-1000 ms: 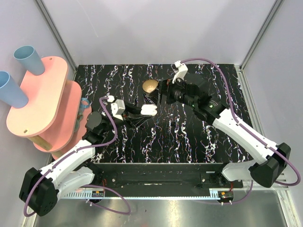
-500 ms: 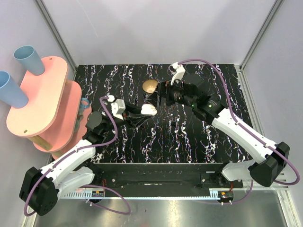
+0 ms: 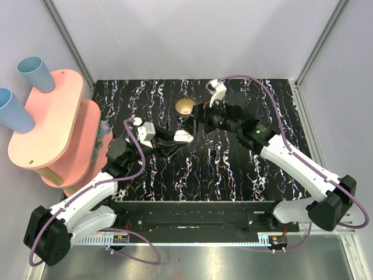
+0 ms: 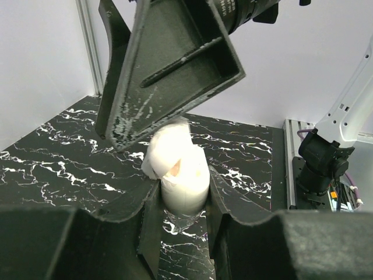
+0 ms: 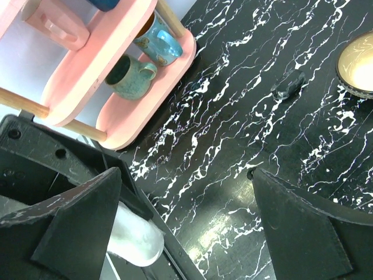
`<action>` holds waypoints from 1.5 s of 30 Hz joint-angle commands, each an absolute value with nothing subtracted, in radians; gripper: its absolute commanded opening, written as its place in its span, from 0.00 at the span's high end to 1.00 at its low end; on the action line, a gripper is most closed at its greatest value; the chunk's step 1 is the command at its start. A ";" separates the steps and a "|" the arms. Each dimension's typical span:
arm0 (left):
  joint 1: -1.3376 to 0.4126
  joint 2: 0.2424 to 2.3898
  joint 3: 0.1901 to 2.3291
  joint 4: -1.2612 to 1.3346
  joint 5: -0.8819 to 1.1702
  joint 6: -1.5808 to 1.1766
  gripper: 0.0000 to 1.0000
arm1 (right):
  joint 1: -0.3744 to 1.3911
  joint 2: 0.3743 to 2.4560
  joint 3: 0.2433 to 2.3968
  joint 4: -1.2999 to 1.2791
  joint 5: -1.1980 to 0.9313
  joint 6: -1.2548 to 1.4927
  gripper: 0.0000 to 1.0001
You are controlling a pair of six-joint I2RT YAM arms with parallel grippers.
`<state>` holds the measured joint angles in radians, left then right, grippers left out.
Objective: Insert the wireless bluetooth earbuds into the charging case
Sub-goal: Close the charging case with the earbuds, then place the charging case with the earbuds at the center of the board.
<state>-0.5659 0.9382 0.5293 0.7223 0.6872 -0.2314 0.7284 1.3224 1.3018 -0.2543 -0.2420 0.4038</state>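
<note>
Left arm (image 3: 87,201), right arm (image 3: 303,166): white links, black joints, purple cables (image 3: 256,79); black triangular fingers (image 5: 81,221) w/ white scuffs.

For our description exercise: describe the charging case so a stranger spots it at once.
On the black marbled table, find the gold-brown bowl near the back. Just nearer, the charging case is the small glossy white pod clamped in the left gripper.

White charging case (image 4: 178,175) stands upright, seemingly open, between fingers (image 4: 147,224).
</note>
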 commanded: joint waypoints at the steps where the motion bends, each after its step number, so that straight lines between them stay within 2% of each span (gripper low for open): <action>1: -0.568 0.913 0.532 0.758 0.627 -0.206 1.00 | 0.733 1.284 1.279 -0.242 -0.304 0.351 0.00; 12: -0.568 0.916 0.543 0.726 0.575 -0.202 1.00 | 0.732 1.272 1.258 -0.236 -0.282 0.344 0.00; 15: -0.568 0.919 0.564 0.658 0.545 -0.206 1.00 | 0.733 1.253 1.246 -0.236 -0.166 0.359 0.00; 19: -0.568 0.940 0.642 0.494 0.515 -0.196 1.00 | 0.732 1.201 1.198 -0.219 0.126 0.403 0.00; 22: -0.566 0.971 0.692 0.388 0.483 -0.212 1.00 | 0.732 1.160 1.166 -0.206 0.269 0.432 0.00; 25: -0.565 1.020 0.738 0.308 0.477 -0.247 1.00 | 0.732 1.138 1.151 -0.209 0.330 0.446 0.00; 34: -0.551 1.252 0.896 0.108 0.532 -0.425 1.00 | 0.721 1.147 1.164 -0.310 0.359 0.526 0.00; 45: -0.551 1.437 0.917 0.259 0.511 -0.623 1.00 | 0.706 1.095 1.120 -0.310 0.359 0.543 0.00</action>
